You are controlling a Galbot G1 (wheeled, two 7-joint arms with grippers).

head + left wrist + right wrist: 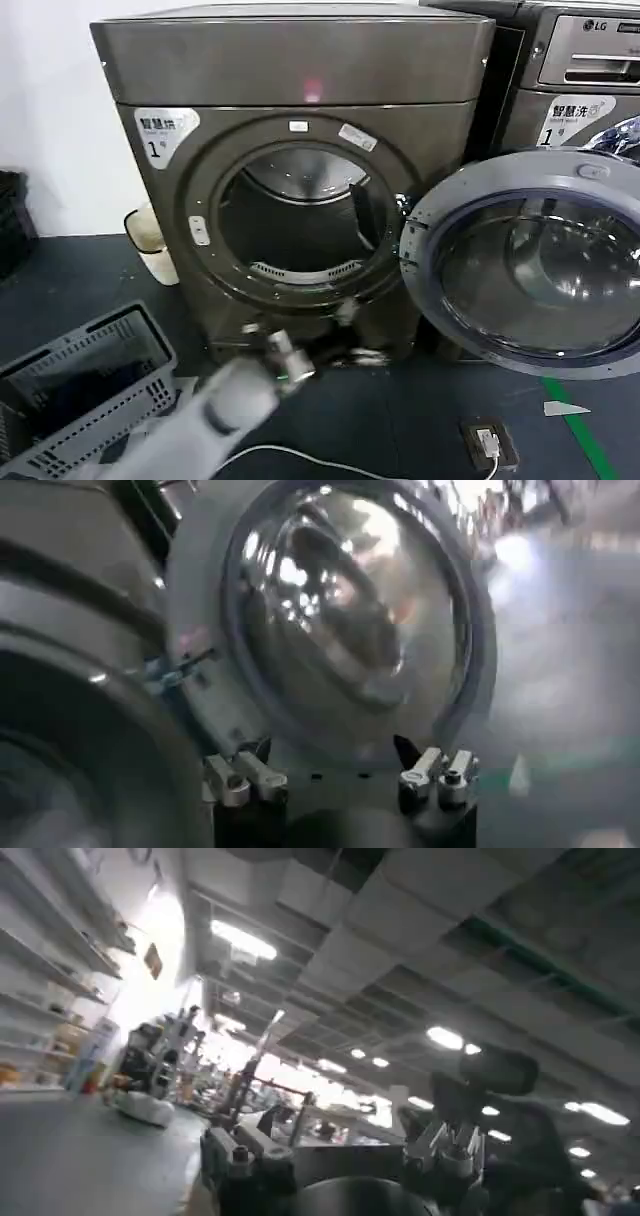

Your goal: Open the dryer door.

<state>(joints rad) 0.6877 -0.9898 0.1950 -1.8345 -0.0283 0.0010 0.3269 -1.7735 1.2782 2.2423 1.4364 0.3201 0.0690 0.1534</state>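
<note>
Dryer door [535,275] swung open, right of left tool [330,335], apart.

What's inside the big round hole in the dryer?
Past the open dryer door, the dryer shows a dark metal drum with a ribbed grey strip at its front bottom. No clothes show, but the deep back is too dark to tell. The left gripper hangs below the opening.
</note>
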